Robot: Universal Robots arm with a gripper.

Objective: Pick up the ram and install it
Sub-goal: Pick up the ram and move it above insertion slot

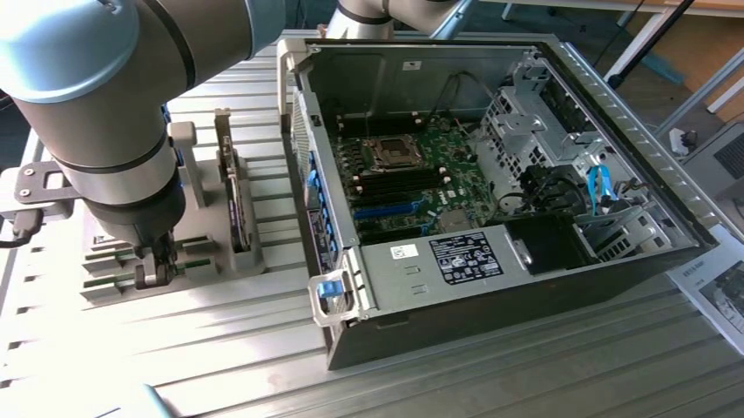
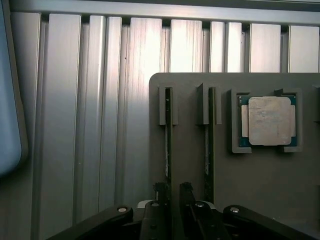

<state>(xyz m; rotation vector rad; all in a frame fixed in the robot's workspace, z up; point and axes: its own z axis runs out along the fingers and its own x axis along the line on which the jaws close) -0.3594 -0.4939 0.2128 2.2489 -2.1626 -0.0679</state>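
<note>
Biggest hazard, judging from here: clipping the open computer case point(image 1: 489, 296), just beside the grey holder point(image 1: 117, 283) on the exterior view's right of it, through a low swing of the arm point(image 1: 104, 104) with a long stick hanging below. Next down: dragging the holder itself across the tabletop point(image 1: 174, 366), through a crooked pull and a stick binding in its slot. Smaller again: closing off-centre and pinching slot wall rather than board, or knocking the neighbouring stick point(image 2: 209, 145) one slot over. Smallest: a skewed grip on the thin edge, enough to spoil alignment with the black memory slots point(image 1: 402, 181) inside the case.

Hand point(image 2: 172, 189) down at the holder, spread wide, gripping nothing; fingers point(image 2: 159, 189) either side of the ram point(image 2: 168, 135), seemingly clear of it. Ram upright on edge in the slot nearest the holder's edge, not yet lifted.

Containers, large to small. Case: side panel off, motherboard point(image 1: 407, 174) on its floor with a processor socket point(image 1: 391, 155), drive cages point(image 1: 524, 113) and cables point(image 1: 598, 187) on the side away from the holder. Holder: two sticks in slots, a tall dark expansion card point(image 1: 239, 209) standing in its own slot, a square recess point(image 2: 235, 150). Recess: silver processor chip point(image 2: 269, 121) lying flat, beyond the second stick from the ram.
</note>
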